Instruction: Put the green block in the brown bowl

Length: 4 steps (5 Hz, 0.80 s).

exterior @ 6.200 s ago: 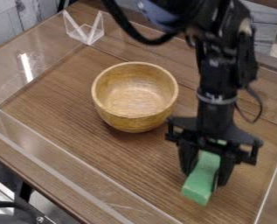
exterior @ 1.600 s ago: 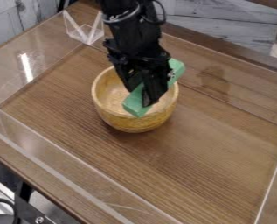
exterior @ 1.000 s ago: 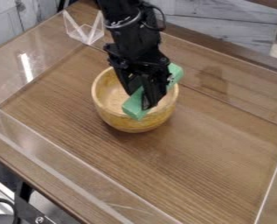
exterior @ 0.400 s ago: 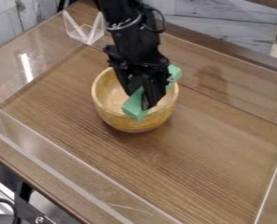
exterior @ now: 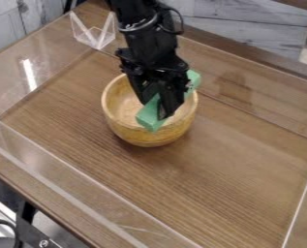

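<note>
The brown bowl (exterior: 127,129) sits on the wooden table, left of centre. My black gripper (exterior: 159,98) reaches down into it from above and is shut on the green block (exterior: 156,115). The block hangs tilted between the fingers, its lower end near the bowl's front inner wall and its upper end poking out by the right finger. Whether the block touches the bowl, I cannot tell. The gripper hides most of the bowl's hollow.
A clear plastic stand (exterior: 92,31) sits at the back left. Transparent walls (exterior: 65,184) border the wooden table along the front and left. Bare wood (exterior: 233,165) stretches to the right of the bowl.
Several seconds ago the gripper stood on the block at the right of the table; it has since carried it over the bowl. Over the last second nothing has visibly moved.
</note>
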Each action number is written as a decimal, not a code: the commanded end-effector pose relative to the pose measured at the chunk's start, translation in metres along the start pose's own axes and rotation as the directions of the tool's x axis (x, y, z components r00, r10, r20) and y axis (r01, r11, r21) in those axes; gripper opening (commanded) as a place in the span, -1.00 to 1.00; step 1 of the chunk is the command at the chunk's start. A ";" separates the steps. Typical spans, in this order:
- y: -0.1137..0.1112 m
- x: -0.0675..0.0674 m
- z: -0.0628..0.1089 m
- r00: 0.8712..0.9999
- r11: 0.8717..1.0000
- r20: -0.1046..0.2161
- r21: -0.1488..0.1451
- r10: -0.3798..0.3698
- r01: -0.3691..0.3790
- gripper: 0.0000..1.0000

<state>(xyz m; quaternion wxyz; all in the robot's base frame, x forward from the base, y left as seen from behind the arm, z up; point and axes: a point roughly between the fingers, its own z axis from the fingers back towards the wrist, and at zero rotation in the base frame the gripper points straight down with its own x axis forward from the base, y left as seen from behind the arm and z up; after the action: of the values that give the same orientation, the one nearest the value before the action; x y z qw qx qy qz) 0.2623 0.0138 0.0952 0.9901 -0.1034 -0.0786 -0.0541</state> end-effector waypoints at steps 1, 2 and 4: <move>0.005 0.013 0.013 0.999 1.000 0.052 0.022 -0.003 0.002 -1.00; 0.006 0.014 0.012 0.999 1.000 0.052 0.024 0.000 -0.001 -1.00; 0.010 0.017 0.009 0.999 1.000 0.052 0.025 0.001 -0.002 -1.00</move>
<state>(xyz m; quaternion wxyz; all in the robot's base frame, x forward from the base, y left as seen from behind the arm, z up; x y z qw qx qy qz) 0.2676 0.0187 0.0889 0.9909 -0.0998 -0.0743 -0.0517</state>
